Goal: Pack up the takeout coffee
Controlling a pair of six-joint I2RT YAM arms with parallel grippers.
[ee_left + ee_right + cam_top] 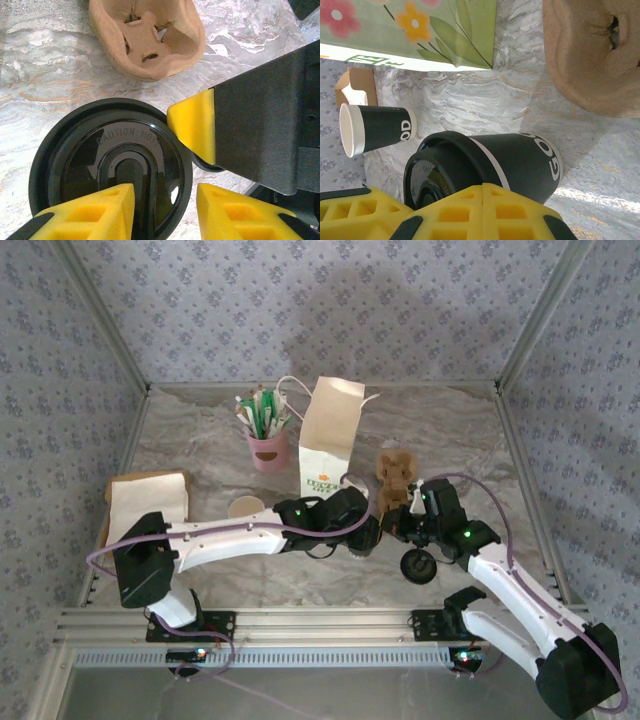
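We find the takeout coffee (107,160) standing upright on the marbled tabletop (460,440), just in front of the moulded-pulp cup carrier (145,40) and between the 2 arms. Its black lid reads "CAUTION: HOT" and its dark wall (520,165) carries white lettering. The left end effector (165,192) hangs directly above the lid with its 2 yellow fingers (95,215) parted, 1 over the lid and the other past its right rim. We cannot tell whether either finger touches it. The right end effector (482,212) is closed with nothing between its pads. It sits high against the cup's side, and 1 of its yellow fingers (192,125) overlaps the lid's edge from the left wrist view. From above we see both end effectors, left (370,533) and right (402,528), meeting in the middle of the tabletop just below the carrier (395,478). The white paper bag (330,430) stands upright and open behind them, a pink cup of stirrers (267,452) to its left. A 2nd, unlidded cup (245,507) stands apart to the left, and a napkin stack (148,502) lies by the left wall.
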